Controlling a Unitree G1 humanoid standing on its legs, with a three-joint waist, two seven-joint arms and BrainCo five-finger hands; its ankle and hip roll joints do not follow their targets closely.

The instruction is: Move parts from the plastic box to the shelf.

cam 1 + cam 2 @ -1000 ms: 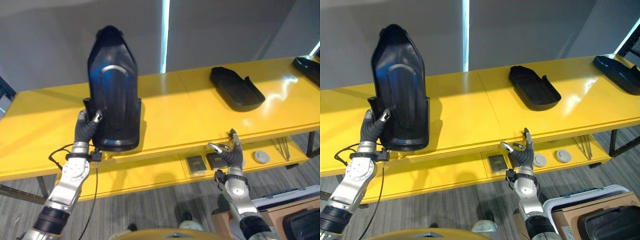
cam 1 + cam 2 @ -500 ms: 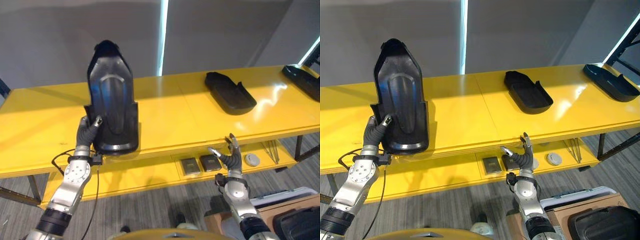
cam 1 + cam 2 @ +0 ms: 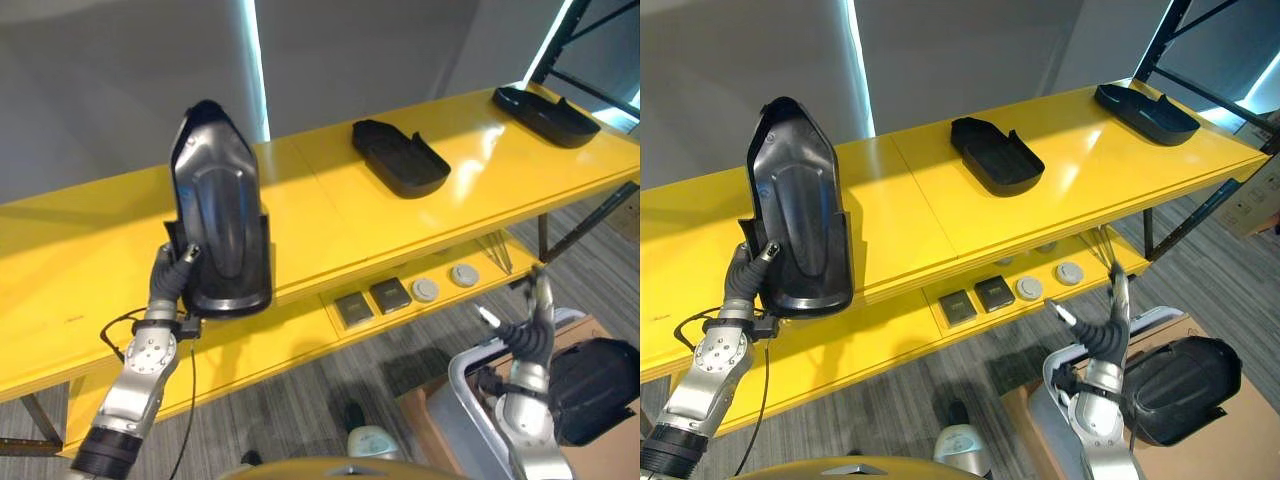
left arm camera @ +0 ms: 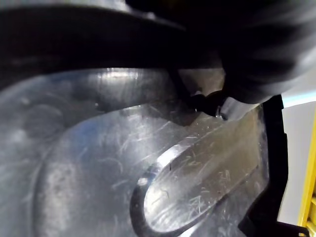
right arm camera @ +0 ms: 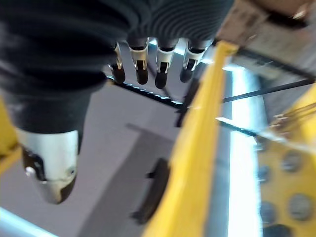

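Note:
A large black moulded part (image 3: 218,220) is held tilted above the yellow shelf (image 3: 330,215), near its front edge. My left hand (image 3: 170,280) is shut on its lower left side, thumb on the front face. The part's shiny scratched surface (image 4: 148,173) shows close up in the left wrist view. My right hand (image 3: 1100,335) is open and holds nothing, its fingers (image 5: 148,69) straight. It hovers over the rim of the grey plastic box (image 3: 1060,385) at the lower right. Another black part (image 3: 1180,385) lies in that box.
Two more black parts (image 3: 400,158) (image 3: 545,103) lie flat further right on the shelf. On the lower shelf board sit two dark square pieces (image 3: 370,302) and at least four grey discs (image 3: 445,283). A brown cardboard box (image 3: 430,430) stands by the plastic box.
The camera has swung to the right. My right hand has drawn away from the lower shelf to over the plastic box. The left hand still holds the part.

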